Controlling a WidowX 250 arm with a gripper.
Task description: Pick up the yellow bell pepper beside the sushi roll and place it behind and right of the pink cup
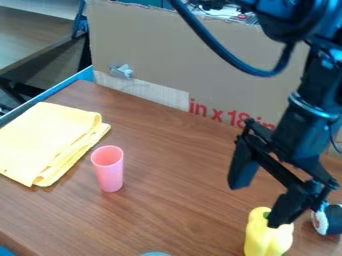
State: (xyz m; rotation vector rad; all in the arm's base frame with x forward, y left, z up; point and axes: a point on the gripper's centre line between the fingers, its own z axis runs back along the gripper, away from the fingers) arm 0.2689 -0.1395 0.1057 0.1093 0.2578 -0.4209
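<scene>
Jaws are standing spread apart, pinching nothing. Black two-finger gripper is hanging above the right side of the brown wood-grain table, nearest to a yellow plastic-looking bell pepper with a green stem. Pepper is sitting at the lower edge of view; one fingertip is overlapping its top (contact or gap, cannot tell).

Step in hand, my judgement: positioning with an empty grip. Any move from here is calling for care around the pepper's top and the black-and-white rounded object lying just beside it.

Containers: translucent pink plastic cup is standing upright left of centre, well apart from the gripper; nothing is showing inside. Pale round rim is peeking in at the bottom edge, contents not readable. Folded yellow cloth is lying near the cup; a brown cardboard panel is standing behind.
</scene>
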